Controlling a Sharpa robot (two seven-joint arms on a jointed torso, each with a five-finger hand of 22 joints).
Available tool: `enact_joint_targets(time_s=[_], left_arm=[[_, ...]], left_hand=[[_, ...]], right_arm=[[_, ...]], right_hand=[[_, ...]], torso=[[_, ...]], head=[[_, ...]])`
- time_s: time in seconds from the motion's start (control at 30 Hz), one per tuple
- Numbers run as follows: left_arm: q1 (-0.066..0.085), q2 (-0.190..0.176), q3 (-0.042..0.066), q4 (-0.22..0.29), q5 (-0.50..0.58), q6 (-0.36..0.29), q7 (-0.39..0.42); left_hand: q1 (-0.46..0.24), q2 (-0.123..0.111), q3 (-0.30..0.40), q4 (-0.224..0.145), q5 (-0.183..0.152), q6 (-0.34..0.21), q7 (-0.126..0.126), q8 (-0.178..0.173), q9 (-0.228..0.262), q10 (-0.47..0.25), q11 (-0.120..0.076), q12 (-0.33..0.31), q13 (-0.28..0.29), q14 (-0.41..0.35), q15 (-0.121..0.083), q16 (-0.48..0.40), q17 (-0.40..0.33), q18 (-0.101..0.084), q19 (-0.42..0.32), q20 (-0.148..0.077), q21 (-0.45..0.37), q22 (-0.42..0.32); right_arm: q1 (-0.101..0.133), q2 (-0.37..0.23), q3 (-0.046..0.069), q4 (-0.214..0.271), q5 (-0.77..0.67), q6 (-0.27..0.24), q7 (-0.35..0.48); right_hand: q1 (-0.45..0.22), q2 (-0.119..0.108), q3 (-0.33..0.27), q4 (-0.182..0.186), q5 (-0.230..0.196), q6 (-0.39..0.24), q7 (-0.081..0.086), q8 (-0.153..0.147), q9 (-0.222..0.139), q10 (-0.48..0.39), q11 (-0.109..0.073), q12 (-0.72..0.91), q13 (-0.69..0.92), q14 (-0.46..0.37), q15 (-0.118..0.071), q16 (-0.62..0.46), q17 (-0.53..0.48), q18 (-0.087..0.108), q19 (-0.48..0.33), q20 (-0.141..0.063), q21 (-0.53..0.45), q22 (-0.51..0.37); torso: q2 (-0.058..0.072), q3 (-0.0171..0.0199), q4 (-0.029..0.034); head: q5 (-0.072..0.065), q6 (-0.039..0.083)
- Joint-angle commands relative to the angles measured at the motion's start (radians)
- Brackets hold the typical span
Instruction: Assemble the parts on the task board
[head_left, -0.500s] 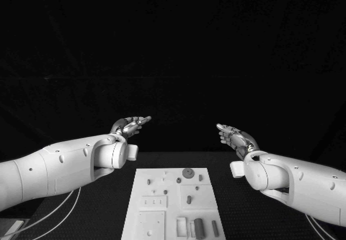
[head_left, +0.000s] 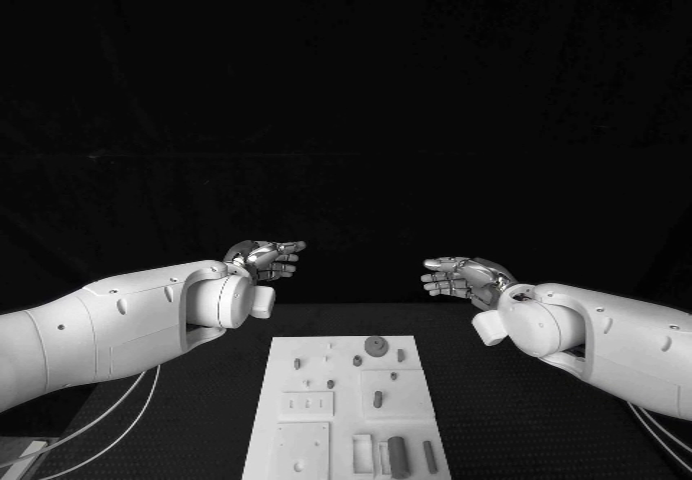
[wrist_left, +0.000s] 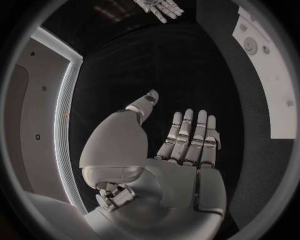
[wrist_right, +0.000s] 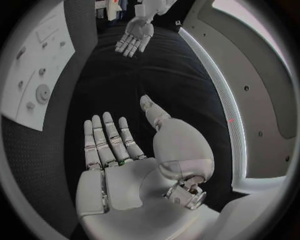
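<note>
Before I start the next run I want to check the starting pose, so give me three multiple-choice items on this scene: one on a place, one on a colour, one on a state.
1. Where is the white board relative to the two hands?
A. Beyond both hands
B. Nearer the robot than both hands, between the arms
C. Under the right hand

2. What colour is the table around the board?
A. Black
B. White
C. Striped

3. What state is the left hand in?
A. Holding a part
B. Pressing on the board
C. Holding nothing, fingers apart

Answers:
1. B: in the head view the board lies low between the arms, with the left hand and the right hand raised farther out.
2. A: the surface beside the board is black.
3. C: the left wrist view shows a bare palm with fingers extended.
</note>
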Motion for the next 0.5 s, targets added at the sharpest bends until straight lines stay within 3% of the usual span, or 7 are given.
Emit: enact_joint_targets(time_s=[0.03, 0.13, 0.3, 0.33, 0.43, 0.5], left_arm=[[0.001, -0.022, 0.000, -0.003, -0.127, 0.138, 0.008], [0.001, -0.032, 0.000, 0.000, -0.176, 0.201, 0.020], [0.000, -0.050, 0.000, 0.025, -0.214, 0.213, 0.022], [0.000, -0.058, 0.000, 0.039, -0.214, 0.205, 0.024], [0.001, -0.083, 0.000, 0.082, -0.207, 0.203, 0.034], [0.001, -0.099, 0.000, 0.113, -0.203, 0.203, 0.036]], left_hand=[[0.014, 0.015, 0.023, -0.039, 0.002, 0.061, 0.044, 0.008, -0.009, 0.085, -0.009, 0.032, 0.011, 0.109, -0.042, 0.037, 0.009, 0.035, 0.107, -0.019, 0.024, -0.013], [0.048, 0.046, 0.076, -0.100, 0.003, 0.137, 0.028, 0.020, -0.016, 0.169, -0.042, 0.061, 0.023, 0.183, -0.070, 0.049, 0.012, 0.049, 0.185, -0.031, 0.025, -0.039], [0.066, 0.080, 0.141, -0.185, 0.000, 0.193, 0.009, 0.018, -0.031, 0.225, -0.060, 0.062, 0.025, 0.266, -0.102, 0.065, 0.025, 0.060, 0.278, -0.047, 0.030, -0.065], [0.051, 0.080, 0.152, -0.203, 0.000, 0.201, 0.009, 0.011, -0.038, 0.233, -0.062, 0.055, 0.023, 0.277, -0.105, 0.059, 0.028, 0.059, 0.293, -0.052, 0.022, -0.076], [0.033, 0.046, 0.139, -0.203, 0.000, 0.198, 0.013, 0.004, -0.043, 0.231, -0.059, 0.047, 0.021, 0.282, -0.107, 0.057, 0.030, 0.056, 0.300, -0.054, 0.018, -0.081], [0.015, 0.031, 0.125, -0.202, 0.001, 0.198, 0.014, 0.001, -0.045, 0.229, -0.057, 0.042, 0.020, 0.284, -0.107, 0.055, 0.032, 0.055, 0.304, -0.056, 0.016, -0.084]], right_arm=[[-0.021, 0.044, -0.001, -0.130, -0.768, -0.013, -0.009], [-0.025, 0.055, -0.001, -0.136, -0.900, -0.014, -0.014], [-0.025, 0.061, 0.000, -0.126, -1.063, -0.025, -0.036], [-0.025, 0.067, 0.000, -0.125, -1.108, -0.028, -0.040], [-0.025, 0.071, 0.000, -0.114, -1.183, -0.044, -0.050], [-0.024, 0.071, 0.000, -0.105, -1.221, -0.047, -0.057]], right_hand=[[0.118, -0.036, 0.100, -0.013, 0.007, 0.171, 0.074, 0.055, 0.025, 0.190, -0.047, 0.061, 0.028, 0.221, -0.062, 0.073, 0.028, 0.066, 0.190, -0.014, 0.040, 0.008], [0.123, -0.043, 0.123, -0.013, 0.007, 0.227, 0.052, 0.062, 0.027, 0.241, -0.066, 0.066, 0.032, 0.282, -0.086, 0.078, 0.031, 0.086, 0.251, -0.017, 0.045, -0.001], [0.120, -0.053, 0.136, -0.014, 0.008, 0.304, 0.024, 0.073, 0.032, 0.330, -0.100, 0.085, 0.044, 0.401, -0.135, 0.115, 0.054, 0.119, 0.356, -0.027, 0.076, 0.002], [0.119, -0.059, 0.137, -0.014, 0.007, 0.323, 0.016, 0.074, 0.033, 0.363, -0.114, 0.093, 0.050, 0.453, -0.159, 0.138, 0.069, 0.134, 0.406, -0.033, 0.096, 0.007], [0.115, -0.073, 0.132, -0.013, 0.008, 0.347, 0.008, 0.068, 0.033, 0.455, -0.155, 0.132, 0.078, 0.557, -0.210, 0.192, 0.106, 0.163, 0.505, -0.046, 0.140, 0.021], [0.110, -0.087, 0.123, -0.011, 0.006, 0.354, 0.000, 0.059, 0.032, 0.502, -0.174, 0.154, 0.100, 0.599, -0.238, 0.225, 0.133, 0.176, 0.553, -0.053, 0.163, 0.031]], torso=[[0.000, -0.0003, -0.0018], [0.001, 0.0006, -0.0037], [0.006, 0.0036, 0.0025], [0.009, 0.0035, 0.0038], [0.016, 0.0043, 0.0050], [0.025, 0.0055, 0.0082]], head=[[0.014, -0.012], [0.018, -0.016], [0.015, -0.012], [0.013, -0.013], [0.009, -0.015], [0.005, -0.010]])
